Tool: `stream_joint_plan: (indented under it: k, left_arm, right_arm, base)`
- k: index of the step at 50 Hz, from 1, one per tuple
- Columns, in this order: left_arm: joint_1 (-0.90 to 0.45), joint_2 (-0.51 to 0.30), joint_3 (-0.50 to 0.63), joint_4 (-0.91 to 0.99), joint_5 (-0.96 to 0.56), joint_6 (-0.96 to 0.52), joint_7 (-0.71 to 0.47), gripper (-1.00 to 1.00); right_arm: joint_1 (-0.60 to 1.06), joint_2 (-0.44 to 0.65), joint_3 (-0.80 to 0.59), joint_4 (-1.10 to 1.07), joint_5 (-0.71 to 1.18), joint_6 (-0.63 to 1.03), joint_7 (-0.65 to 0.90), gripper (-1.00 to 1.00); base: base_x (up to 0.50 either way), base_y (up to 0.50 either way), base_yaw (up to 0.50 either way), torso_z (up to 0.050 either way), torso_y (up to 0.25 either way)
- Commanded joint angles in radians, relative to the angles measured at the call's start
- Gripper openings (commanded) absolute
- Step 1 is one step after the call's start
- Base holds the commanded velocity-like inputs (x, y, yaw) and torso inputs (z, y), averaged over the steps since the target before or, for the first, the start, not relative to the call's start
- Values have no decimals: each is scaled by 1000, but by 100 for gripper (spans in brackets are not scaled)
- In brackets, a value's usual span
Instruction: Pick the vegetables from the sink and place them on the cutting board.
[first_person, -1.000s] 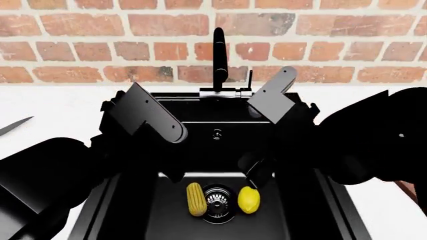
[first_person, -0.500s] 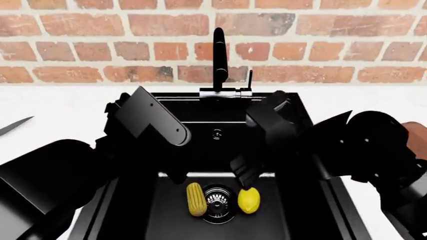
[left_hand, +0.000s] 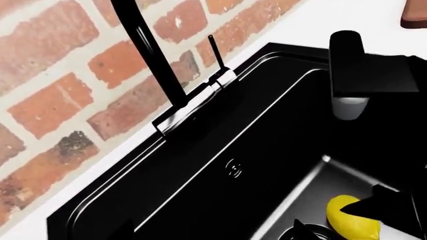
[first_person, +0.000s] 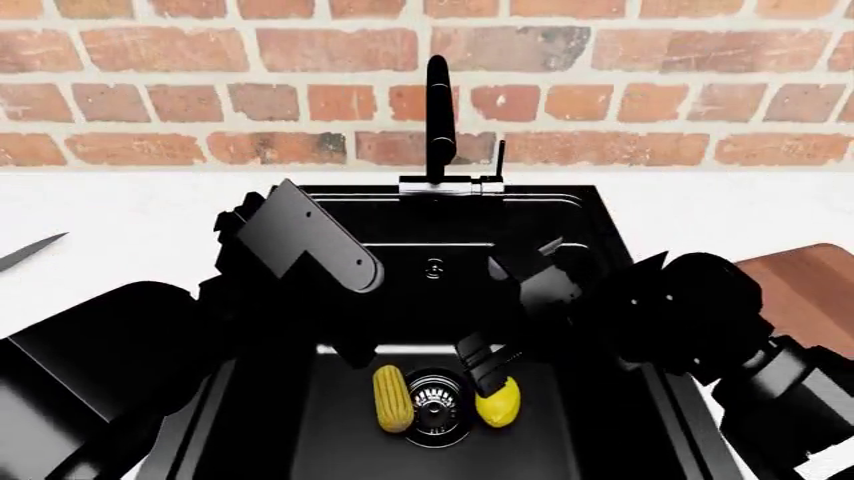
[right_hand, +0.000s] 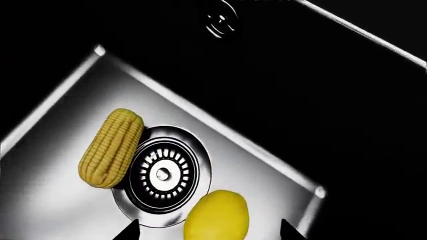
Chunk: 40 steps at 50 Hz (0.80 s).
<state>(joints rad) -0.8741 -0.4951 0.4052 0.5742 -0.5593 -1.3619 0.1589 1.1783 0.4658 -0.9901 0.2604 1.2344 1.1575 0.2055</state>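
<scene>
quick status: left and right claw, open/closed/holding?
Left claw: cannot be told; its fingers are hidden among the black parts over the sink.
Right claw: open, tips straddling the lemon, not gripping.

No readable words, numbers or brand names appear in any view; the only mark is a small round embossed emblem (left_hand: 233, 168) on the back wall of the sink (first_person: 441, 235), too small and blurred to make out.

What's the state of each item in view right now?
corn cob: lying on sink floor beside drain, untouched
lemon-shaped vegetable: on sink floor, not lifted
right pincer: open, just above the lemon-shaped vegetable
left pincer: fingers hidden, state unclear
faucet: no water running
cutting board: on counter, visible part bare
</scene>
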Motion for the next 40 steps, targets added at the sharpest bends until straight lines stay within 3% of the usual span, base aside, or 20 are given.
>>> stream_joint_plan:
  k: [1, 15, 40]
  left_arm:
    - [2, 1, 5, -11, -1, 12, -4, 100]
    - [13, -4, 2, -17, -6, 24, -8, 100]
    - [14, 1, 18, -36, -11, 41, -15, 100]
  right_arm:
    - [-16, -46, -39, 128, -63, -67, -85, 100]
    - [-53, -125, -81, 354, -154, -209, -219, 100]
    - [-109, -164, -126, 496, -190, -238, -286, 100]
  base:
    - [0, 0, 0, 0, 0]
    - [0, 0, 0, 0, 0]
    - [0, 0, 0, 0, 0]
